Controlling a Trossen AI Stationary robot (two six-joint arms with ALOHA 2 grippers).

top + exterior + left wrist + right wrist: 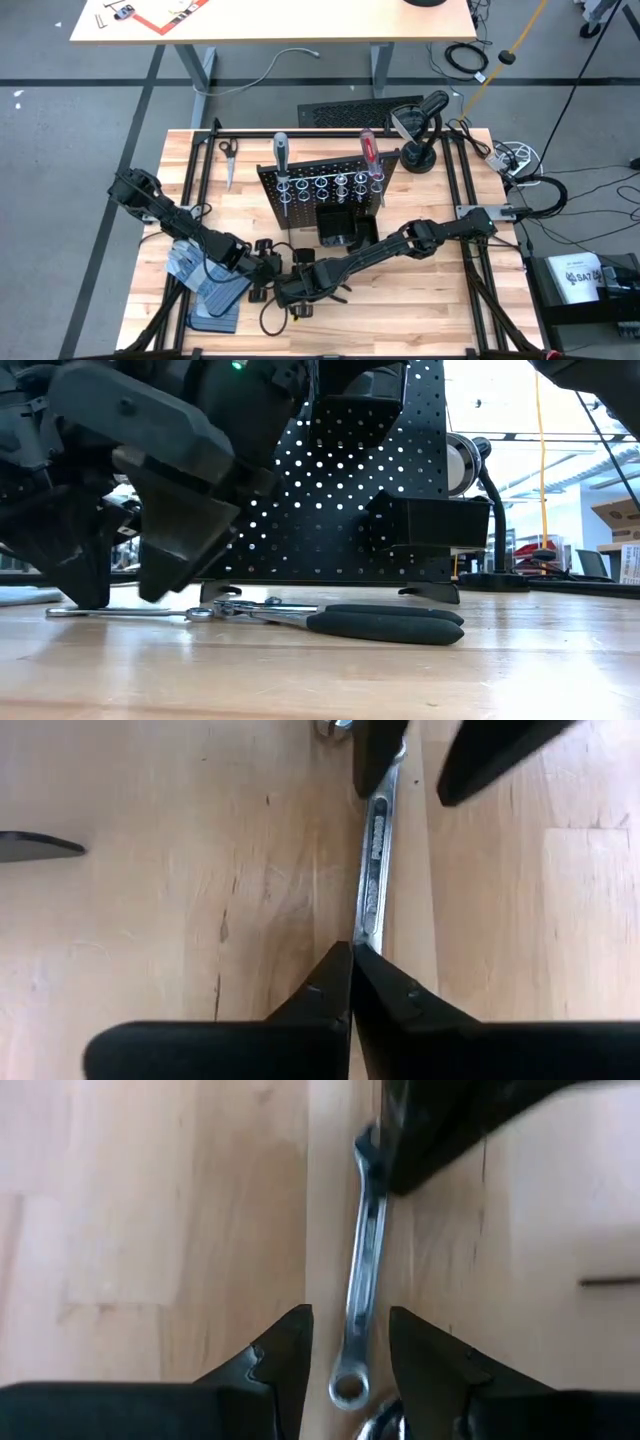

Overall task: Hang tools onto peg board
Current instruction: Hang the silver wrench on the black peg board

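Note:
A silver wrench (375,850) lies flat on the wooden table in front of the upright black peg board (300,185). My left gripper (352,955) is shut at one end of it. My right gripper (350,1345) stands open at the other end, a finger on either side of the ring end (348,1385) without touching it. Black-and-silver pliers (380,625) lie on the table just beyond that end. A grey-handled screwdriver (281,150) and a red-handled one (368,150) stand in the board's rings. My left gripper has its two fingertips closed together on the wrench's end (366,935), the one away from the ring. The fingers slant down from above and lie along the wrench. The tips hide the very end. The wrench (120,612) lies flat on the table.
A black bin (335,228) is fixed low on the peg board. Blue-grey gloves (200,285) lie at the near left under the left arm. Scissors (228,150) lie at the far left, and a black lamp stand (420,155) is at the far right.

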